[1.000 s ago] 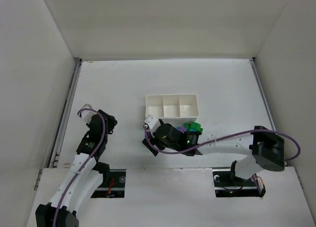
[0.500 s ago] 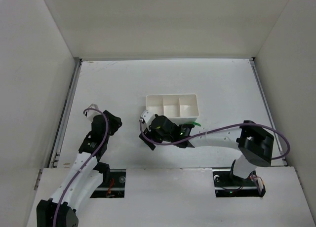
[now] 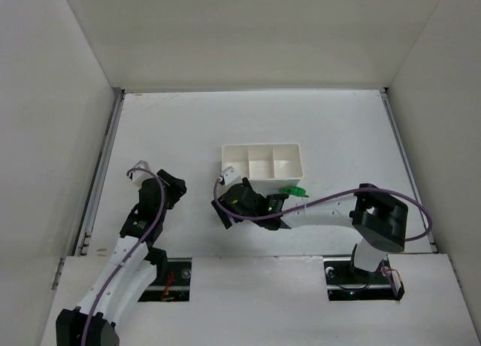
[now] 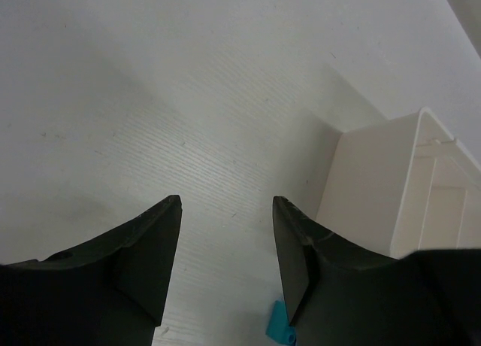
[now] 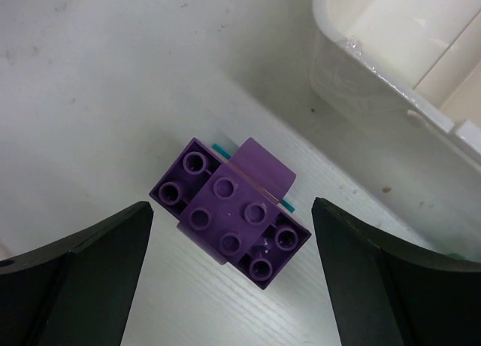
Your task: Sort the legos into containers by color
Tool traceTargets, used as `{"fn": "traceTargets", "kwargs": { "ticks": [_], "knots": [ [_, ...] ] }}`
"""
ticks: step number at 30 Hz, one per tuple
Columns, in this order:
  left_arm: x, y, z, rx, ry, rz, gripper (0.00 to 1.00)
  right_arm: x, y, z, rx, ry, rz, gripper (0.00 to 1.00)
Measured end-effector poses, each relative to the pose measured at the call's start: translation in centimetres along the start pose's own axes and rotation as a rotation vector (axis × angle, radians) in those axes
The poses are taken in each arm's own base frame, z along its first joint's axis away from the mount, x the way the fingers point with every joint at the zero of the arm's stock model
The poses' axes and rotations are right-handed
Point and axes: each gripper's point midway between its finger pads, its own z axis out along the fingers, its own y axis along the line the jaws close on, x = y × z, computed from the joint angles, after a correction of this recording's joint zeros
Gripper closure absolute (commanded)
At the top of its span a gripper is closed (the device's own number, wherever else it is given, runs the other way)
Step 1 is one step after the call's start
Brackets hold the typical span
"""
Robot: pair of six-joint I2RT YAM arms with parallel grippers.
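Right tool point(image 5: 231, 210) stands wide open, its two dark fingers point(image 5: 90, 271) set either side of a small cluster of purple bricks point(image 5: 229, 214). Bench point(image 5: 90, 75) surface shows in the gap on each side, so neither finger touches the cluster. The cluster is made of joined purple pieces, studs up, lying flat on the bench. A thin teal edge point(image 5: 221, 148) peeks out from beneath it, too little of it showing to tell what it is. The cluster lies just off the near left corner of the white three-compartment tray point(image 3: 260, 145), close to the tray's wall but apart from it. The tray sits around the middle of the bench, its long side parallel to the far edge. A green brick point(image 3: 291, 191) lies on the bench just beside the tray's near wall, toward its right end; whether it touches the wall cannot be told. Left tool point(image 4: 225, 203) is likewise open with nothing between its fingers, over the bench toward the left edge, apart from the tray. In its wrist view a small cyan brick point(image 4: 281, 328) lies on the bench, partly hidden behind one finger.
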Motion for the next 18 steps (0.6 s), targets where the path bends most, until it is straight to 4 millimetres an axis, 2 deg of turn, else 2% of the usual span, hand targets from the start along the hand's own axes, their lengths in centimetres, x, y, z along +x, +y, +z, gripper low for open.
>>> {"fn": "traceTargets", "kwargs": {
  "ticks": [2, 5, 9, 12, 14, 18],
  "knots": [
    [-0.1, -0.1, -0.1, 0.005, -0.005, -0.001, 0.49, 0.0, 0.2, -0.1, 0.007, -0.003, 0.033, 0.21],
    [-0.2, -0.3, -0.1, 0.013, -0.01, -0.004, 0.49, -0.1, 0.1, 0.0, 0.026, -0.012, 0.069, 0.31],
    [-0.1, -0.4, -0.1, 0.024, -0.012, -0.003, 0.47, -0.2, -0.1, 0.0, 0.049, -0.023, 0.099, 0.35],
    [0.2, -0.4, 0.0, 0.028, -0.006, 0.001, 0.47, -0.2, -0.2, 0.1, 0.06, -0.026, 0.114, 0.3],
    [0.2, -0.6, 0.0, 0.034, -0.007, 0.0, 0.47, -0.1, -0.3, 0.2, 0.067, -0.023, 0.119, 0.19],
    [0.5, -0.6, 0.0, 0.042, -0.002, 0.002, 0.46, 1.2, -0.6, 0.7, 0.089, 0.012, 0.11, 0.14]
  ]
}}
